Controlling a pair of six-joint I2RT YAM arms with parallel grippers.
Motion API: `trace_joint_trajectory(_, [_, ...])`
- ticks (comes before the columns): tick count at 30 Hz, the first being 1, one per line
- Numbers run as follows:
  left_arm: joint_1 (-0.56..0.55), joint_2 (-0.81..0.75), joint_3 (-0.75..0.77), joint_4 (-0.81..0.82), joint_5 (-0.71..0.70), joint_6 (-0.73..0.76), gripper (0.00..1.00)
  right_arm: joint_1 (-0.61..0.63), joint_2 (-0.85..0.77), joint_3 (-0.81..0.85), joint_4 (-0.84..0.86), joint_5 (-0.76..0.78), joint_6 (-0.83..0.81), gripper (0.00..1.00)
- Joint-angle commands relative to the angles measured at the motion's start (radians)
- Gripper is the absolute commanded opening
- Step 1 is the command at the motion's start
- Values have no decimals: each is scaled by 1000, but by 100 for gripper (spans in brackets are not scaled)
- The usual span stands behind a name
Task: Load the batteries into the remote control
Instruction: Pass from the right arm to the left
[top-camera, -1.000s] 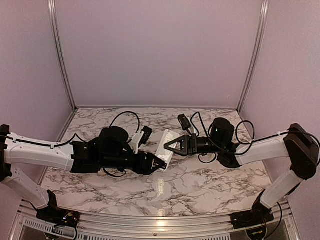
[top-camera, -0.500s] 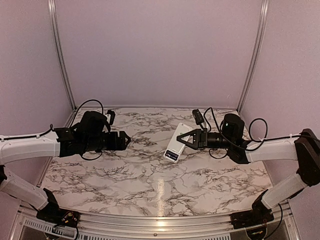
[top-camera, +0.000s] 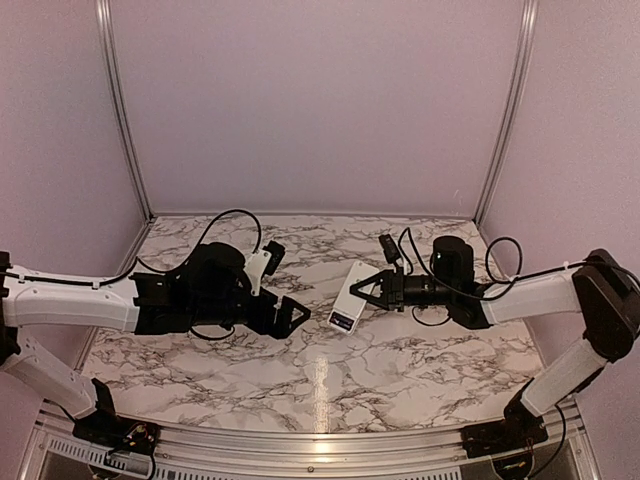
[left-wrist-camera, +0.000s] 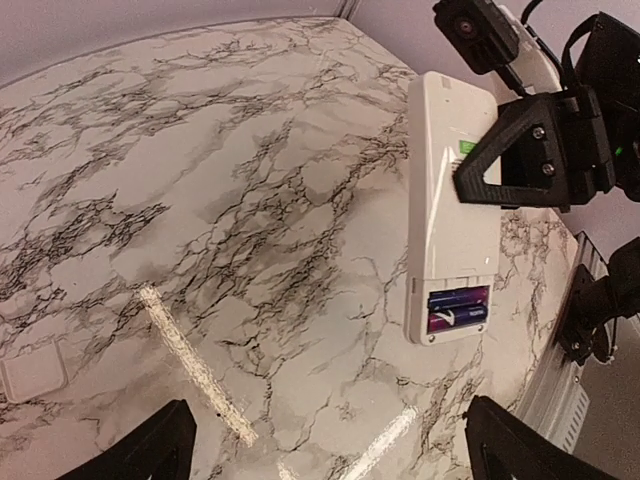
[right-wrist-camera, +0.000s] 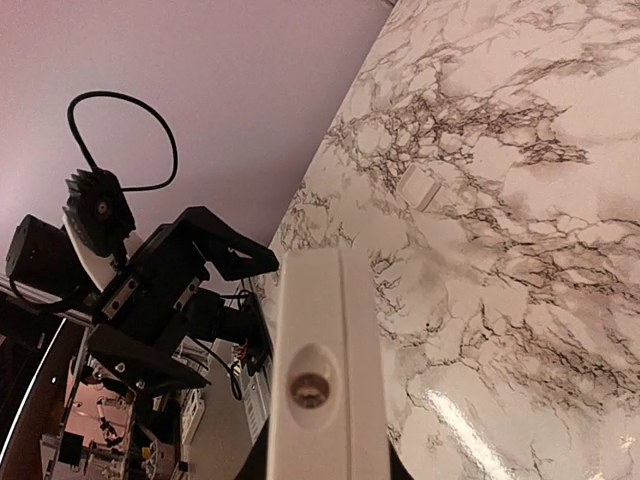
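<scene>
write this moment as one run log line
left gripper: open, empty | right gripper: shut on remote control, held above table | batteries: visible in its uncovered end

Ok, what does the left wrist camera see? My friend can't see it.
The right gripper holds a white remote control above a marble table, back facing the camera, batteries showing in its open lower end. Black fingers of the left gripper spread wide at the bottom corners.
</scene>
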Motion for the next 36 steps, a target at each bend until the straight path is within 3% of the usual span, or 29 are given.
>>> trace_joint_trajectory(1, [-78, 97, 119, 51, -25, 36, 99, 21, 17, 13, -5, 48, 21, 0])
trace_joint_trajectory(8, [-154, 306, 335, -70, -121, 76, 99, 58, 28, 23, -9, 75, 34, 0])
trace_joint_trajectory(16, [-184, 440, 470, -173, -202, 90, 97, 72, 27, 19, -3, 87, 50, 0])
trace_joint_trajectory(27, [-185, 481, 519, -223, -253, 80, 67, 74, 31, 7, 17, 74, 66, 5])
trace_joint_trajectory(30, [-184, 478, 521, -226, -251, 82, 56, 73, 28, 4, 18, 72, 68, 13])
trace_joint_trajectory(36, [-164, 441, 498, -248, -211, 103, 45, 28, -3, -4, -32, 64, 46, 44])
